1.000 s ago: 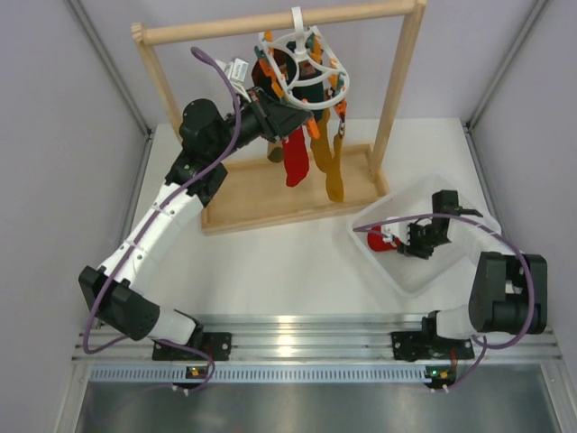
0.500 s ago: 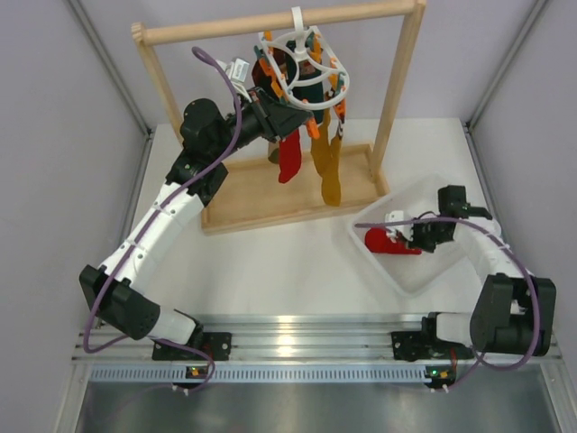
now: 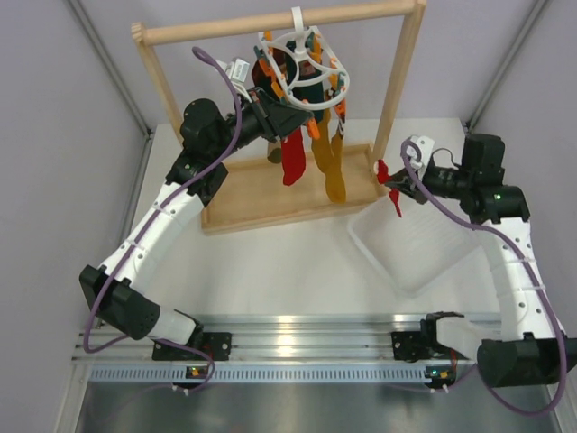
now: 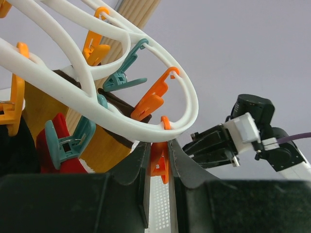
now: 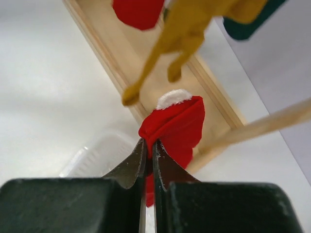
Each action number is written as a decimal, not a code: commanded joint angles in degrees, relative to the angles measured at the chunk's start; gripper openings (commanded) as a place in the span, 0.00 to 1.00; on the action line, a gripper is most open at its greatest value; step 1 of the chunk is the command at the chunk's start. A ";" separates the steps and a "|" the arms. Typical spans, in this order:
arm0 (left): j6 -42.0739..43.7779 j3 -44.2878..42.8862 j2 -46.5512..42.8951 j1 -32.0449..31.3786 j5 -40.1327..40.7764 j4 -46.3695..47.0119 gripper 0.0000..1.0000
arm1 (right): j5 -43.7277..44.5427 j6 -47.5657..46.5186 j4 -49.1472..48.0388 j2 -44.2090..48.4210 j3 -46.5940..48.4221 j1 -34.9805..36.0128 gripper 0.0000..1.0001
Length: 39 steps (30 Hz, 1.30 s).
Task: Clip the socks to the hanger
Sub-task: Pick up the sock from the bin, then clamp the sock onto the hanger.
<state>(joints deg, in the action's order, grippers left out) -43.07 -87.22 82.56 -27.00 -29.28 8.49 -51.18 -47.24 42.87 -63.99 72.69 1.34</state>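
Note:
The white ring hanger (image 3: 302, 56) hangs by its hook from the wooden rack's top bar, with orange and teal clips. One red sock (image 3: 293, 161) hangs clipped from it, held by a teal clip (image 4: 68, 141). My left gripper (image 3: 290, 115) is shut on an orange clip (image 4: 159, 158) at the ring's lower rim (image 4: 146, 127). My right gripper (image 3: 399, 183) is shut on the second red sock (image 3: 391, 185), white patch up (image 5: 175, 124), and holds it in the air beside the rack's right post, over the bin's far edge.
The wooden rack (image 3: 270, 189) stands at the back on a tray-like base. Mustard-yellow socks (image 3: 330, 167) hang from the hanger beside the red one. A clear plastic bin (image 3: 415, 248) sits at the right.
My right gripper has lifted the red sock out of the bin and carried it up and back toward the rack's right post. The left gripper has stayed at the hanger.

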 commanded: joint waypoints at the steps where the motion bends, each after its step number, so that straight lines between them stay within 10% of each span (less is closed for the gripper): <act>1: -0.61 -2.08 0.32 0.64 0.98 3.28 0.00 | -5.69 14.79 -8.23 2.11 2.90 6.54 0.00; 32: -3.86 0.30 1.72 0.90 -11.59 10.32 0.00 | -2.54 16.83 -18.17 -13.71 19.78 25.46 0.00; 39: -2.72 -0.14 0.85 1.08 -6.41 6.63 0.00 | 9.33 35.69 -32.48 -10.55 13.02 25.55 0.00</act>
<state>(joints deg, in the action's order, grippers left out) -46.39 -87.09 84.18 -26.06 -37.34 15.31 -47.81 -21.89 19.92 -76.93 87.83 26.09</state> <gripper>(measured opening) 0.200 0.021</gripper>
